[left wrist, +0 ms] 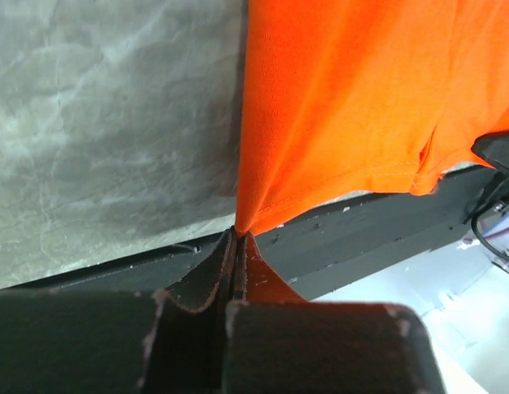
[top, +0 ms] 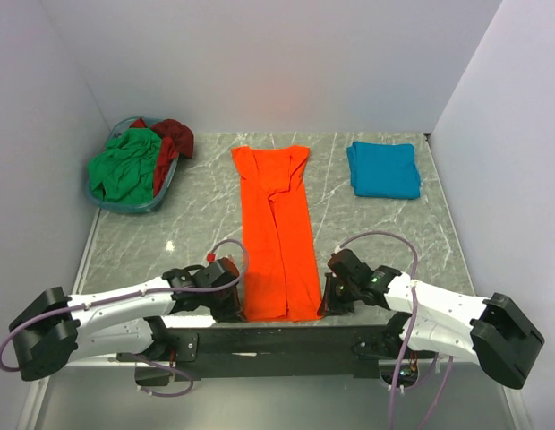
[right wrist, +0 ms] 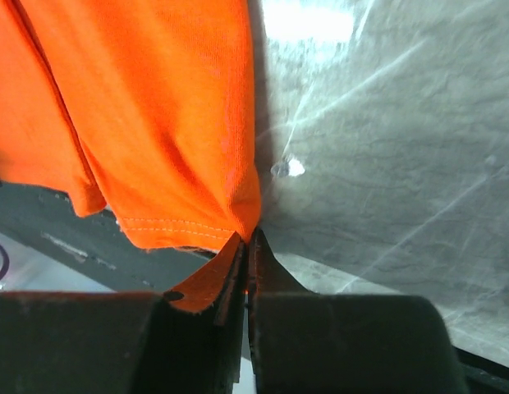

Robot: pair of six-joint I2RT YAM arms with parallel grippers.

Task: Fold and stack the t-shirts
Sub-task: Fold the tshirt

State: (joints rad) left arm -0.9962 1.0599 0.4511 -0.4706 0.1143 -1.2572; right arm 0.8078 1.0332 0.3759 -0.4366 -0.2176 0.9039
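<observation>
Orange t-shirt (top: pixel 276 228) corners lie hidden inside both clamped jaws.

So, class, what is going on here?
The left gripper and right gripper are each shut on a near corner of the orange t-shirt, which lies as a long strip on the table. The teal t-shirt lies folded at the far right. The green t-shirt and dark red t-shirt sit bunched in the basket, far left.

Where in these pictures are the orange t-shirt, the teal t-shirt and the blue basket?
orange t-shirt (top: pixel 276 233): top view, middle of the cloth.
teal t-shirt (top: pixel 383 169): top view, centre of the fold.
blue basket (top: pixel 122 205): top view, near rim.
</observation>
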